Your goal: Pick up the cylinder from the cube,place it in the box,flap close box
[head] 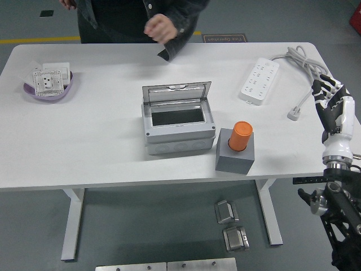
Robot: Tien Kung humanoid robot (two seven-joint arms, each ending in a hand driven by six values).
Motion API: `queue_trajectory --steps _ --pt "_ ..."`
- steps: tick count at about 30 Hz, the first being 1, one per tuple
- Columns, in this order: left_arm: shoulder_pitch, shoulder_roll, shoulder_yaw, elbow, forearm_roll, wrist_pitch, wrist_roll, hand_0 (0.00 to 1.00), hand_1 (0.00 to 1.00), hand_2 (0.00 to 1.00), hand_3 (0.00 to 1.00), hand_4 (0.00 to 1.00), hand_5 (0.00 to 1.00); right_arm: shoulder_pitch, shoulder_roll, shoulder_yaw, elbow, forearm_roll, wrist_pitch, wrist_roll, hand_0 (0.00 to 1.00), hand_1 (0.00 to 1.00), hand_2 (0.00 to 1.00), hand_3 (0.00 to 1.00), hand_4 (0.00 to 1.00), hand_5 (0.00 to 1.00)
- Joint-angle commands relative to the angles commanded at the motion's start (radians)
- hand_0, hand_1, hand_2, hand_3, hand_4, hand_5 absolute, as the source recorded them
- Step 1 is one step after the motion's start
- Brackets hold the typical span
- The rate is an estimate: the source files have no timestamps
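Head view: box [179,124] lid up, interior dark; cylinder [241,136] upright in cube [235,158]; right hand [333,107] fingers loose, empty.

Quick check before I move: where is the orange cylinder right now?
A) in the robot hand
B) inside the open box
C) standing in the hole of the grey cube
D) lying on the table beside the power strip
C: the orange cylinder stands upright in the grey cube, right of the open box; the right robot hand is off at the table's right edge, holding nothing.
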Motion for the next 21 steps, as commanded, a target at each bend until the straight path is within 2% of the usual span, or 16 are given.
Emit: queue_trajectory --steps 4,7,8,13,14,19,21 --pt "0.009 -0.003 -0.020 0.000 0.018 -0.001 0.002 0.743 0.760 0.763 0.885 0.592 0.168 0.017 0.005 -0.077 -0.053 0.040 0.002 0.070 0.684 0.680 0.698 0.728 0.897 0.568" --pt "0.016 -0.005 -0.035 0.000 0.033 -0.003 0.003 0.743 0.760 0.763 0.885 0.592 0.168 0.030 0.013 -0.118 -0.084 0.045 0.002 0.097 0.684 0.680 0.698 0.728 0.897 0.568" --pt "0.017 -0.006 -0.040 0.000 0.037 -0.003 0.004 0.743 0.759 0.763 0.885 0.592 0.167 0.035 0.016 -0.132 -0.093 0.044 0.002 0.102 0.728 0.816 0.880 0.914 0.904 0.493" --pt "0.019 -0.008 -0.047 0.000 0.043 -0.003 0.003 0.743 0.759 0.763 0.885 0.592 0.167 0.053 0.014 -0.192 -0.114 0.039 -0.001 0.108 0.728 0.816 0.880 0.914 0.904 0.493" --pt "0.018 -0.009 -0.047 0.000 0.043 -0.003 0.003 0.743 0.759 0.763 0.885 0.592 0.166 0.057 0.012 -0.204 -0.116 0.039 -0.002 0.108 0.818 0.942 0.973 0.994 0.930 0.519" --pt "0.017 -0.011 -0.044 0.000 0.042 -0.004 0.003 0.743 0.759 0.763 0.885 0.592 0.166 0.076 0.013 -0.251 -0.130 0.038 -0.008 0.106 0.818 0.942 0.973 0.994 0.930 0.519" --pt "0.016 -0.012 -0.042 0.000 0.041 -0.004 0.004 0.743 0.759 0.763 0.885 0.592 0.165 0.081 0.016 -0.269 -0.135 0.037 -0.007 0.104 0.849 0.951 0.978 0.986 0.936 0.505"
